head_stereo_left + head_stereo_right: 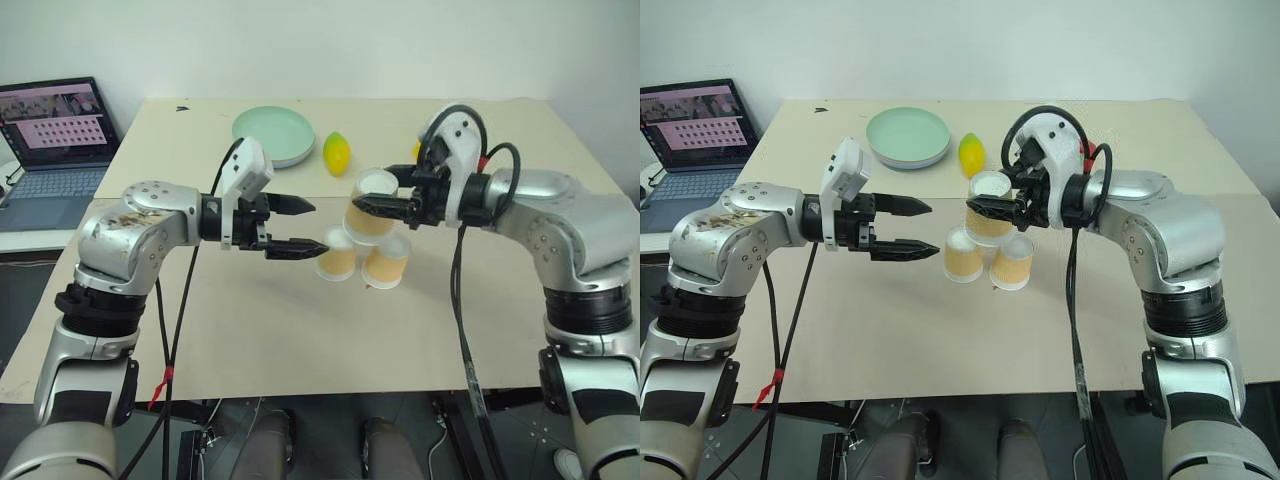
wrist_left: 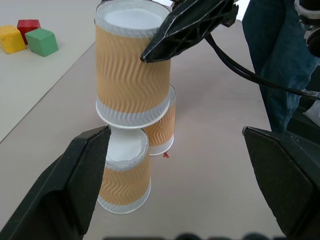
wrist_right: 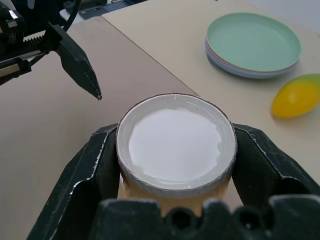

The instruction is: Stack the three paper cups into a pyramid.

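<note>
Paper cup (image 2: 131, 67) overhangs lower cups' (image 2: 125, 175) rims.

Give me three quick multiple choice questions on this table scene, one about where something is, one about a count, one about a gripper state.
1. Where is the lemon?
A. beside the green plate
B. inside a cup
C. on the laptop

2. How many paper cups stand on the table?
A. none
B. two
C. four

3. What is the right gripper doing?
A. hanging open
B. shut on the top cup
C. holding a block

Answers: 1 A, the lemon lies next to the plate. 2 B, the two lower cups stand there. 3 B, its fingers clamp the raised cup.
</note>
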